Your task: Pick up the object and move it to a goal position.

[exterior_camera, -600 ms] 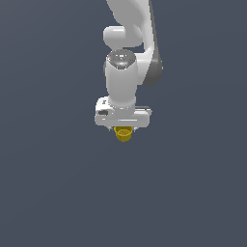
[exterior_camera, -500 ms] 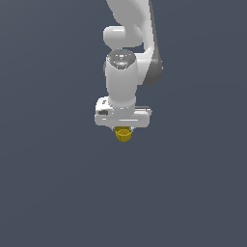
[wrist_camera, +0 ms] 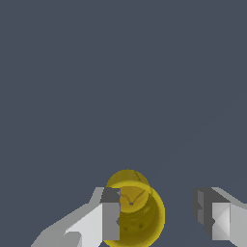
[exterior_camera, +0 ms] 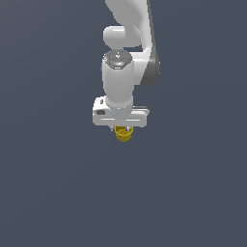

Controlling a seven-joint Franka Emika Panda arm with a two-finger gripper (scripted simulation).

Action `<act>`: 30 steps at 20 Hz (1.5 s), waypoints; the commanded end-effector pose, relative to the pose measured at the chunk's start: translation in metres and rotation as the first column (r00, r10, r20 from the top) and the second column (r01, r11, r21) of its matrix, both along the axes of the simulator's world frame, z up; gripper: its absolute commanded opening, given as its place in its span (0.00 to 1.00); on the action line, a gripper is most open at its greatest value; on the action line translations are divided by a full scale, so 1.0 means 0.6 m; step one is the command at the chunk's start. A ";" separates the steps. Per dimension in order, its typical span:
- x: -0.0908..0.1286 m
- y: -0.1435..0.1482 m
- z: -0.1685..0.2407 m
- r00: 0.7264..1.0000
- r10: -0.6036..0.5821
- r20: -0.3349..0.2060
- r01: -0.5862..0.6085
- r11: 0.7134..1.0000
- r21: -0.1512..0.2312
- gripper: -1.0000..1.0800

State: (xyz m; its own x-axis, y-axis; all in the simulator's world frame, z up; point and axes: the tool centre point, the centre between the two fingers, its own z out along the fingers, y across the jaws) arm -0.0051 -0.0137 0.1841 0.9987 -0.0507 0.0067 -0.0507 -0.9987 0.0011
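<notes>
The object is a small bright yellow cup (wrist_camera: 135, 212) with a round open rim, seen from above in the wrist view. It sits only partly between my two fingers, with one finger (wrist_camera: 111, 214) over its edge and with a clear gap to the other finger (wrist_camera: 212, 217). My gripper (wrist_camera: 161, 214) is open but a little off to one side of it. In the exterior view the white arm points straight down and the gripper (exterior_camera: 123, 129) sits nearly over the cup (exterior_camera: 124, 135), which shows just below the white hand. No goal marker shows in either view.
A plain dark grey-blue surface (exterior_camera: 58, 183) fills both views, with no other objects, edges or containers to be seen.
</notes>
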 end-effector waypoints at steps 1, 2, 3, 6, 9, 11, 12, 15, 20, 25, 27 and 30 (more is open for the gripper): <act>-0.001 0.000 -0.002 1.000 0.006 -0.006 -0.006 1.000 -0.001 0.62; -0.001 0.000 -0.004 1.000 0.011 -0.011 -0.011 1.000 -0.002 0.62; -0.002 0.000 -0.006 1.000 0.017 -0.017 -0.017 1.000 -0.003 0.62; -0.005 0.000 -0.015 0.998 0.045 -0.044 -0.045 0.999 -0.007 0.62; -0.009 -0.001 -0.027 0.993 0.084 -0.083 -0.085 0.996 -0.011 0.62; -0.013 -0.002 -0.038 0.986 0.117 -0.116 -0.119 0.993 -0.013 0.62; -0.015 -0.003 -0.044 0.982 0.134 -0.135 -0.137 0.990 -0.013 0.62; -0.023 -0.005 -0.063 0.961 0.195 -0.199 -0.201 0.980 -0.009 0.62; -0.041 -0.013 -0.098 0.896 0.305 -0.322 -0.316 0.948 0.017 0.62; -0.058 -0.021 -0.123 0.826 0.383 -0.414 -0.398 0.916 0.054 0.62; -0.063 -0.023 -0.130 0.801 0.405 -0.440 -0.420 0.905 0.069 0.62; -0.069 -0.027 -0.138 0.772 0.429 -0.469 -0.444 0.892 0.086 0.62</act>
State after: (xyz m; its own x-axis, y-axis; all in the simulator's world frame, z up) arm -0.0445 -0.0285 0.1033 0.8118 0.3708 -0.4511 0.3906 -0.9191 -0.0525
